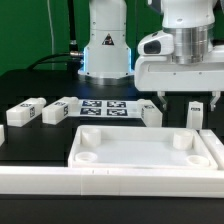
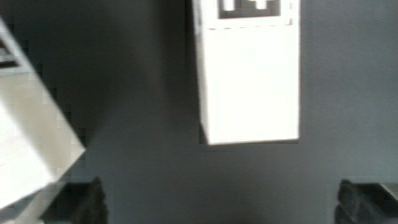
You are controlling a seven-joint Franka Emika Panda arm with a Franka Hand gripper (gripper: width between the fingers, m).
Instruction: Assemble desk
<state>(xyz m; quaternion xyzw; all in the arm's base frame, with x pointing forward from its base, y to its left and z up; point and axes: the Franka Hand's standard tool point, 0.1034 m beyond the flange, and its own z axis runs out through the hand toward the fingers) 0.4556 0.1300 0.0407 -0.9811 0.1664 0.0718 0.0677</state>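
The white tray-like tabletop (image 1: 150, 152) lies rim-up near the front. Two legs (image 1: 27, 112) (image 1: 60, 111) lie at the exterior view's left, and a third leg (image 1: 152, 113) lies right of the marker board, and its edge shows in the wrist view. The fourth leg (image 1: 195, 115) lies behind the tabletop's far right corner. My gripper (image 1: 190, 101) hovers open just above this leg. In the wrist view the same leg (image 2: 249, 70) lies ahead of the gripper (image 2: 219, 205), with its tag at the far end. Nothing is between the dark fingers (image 2: 75, 200).
The marker board (image 1: 105, 107) lies flat in front of the robot base (image 1: 106, 45). A long white border rail (image 1: 100, 185) runs along the front edge, with another piece (image 1: 3, 133) at the exterior view's left. The table top is black.
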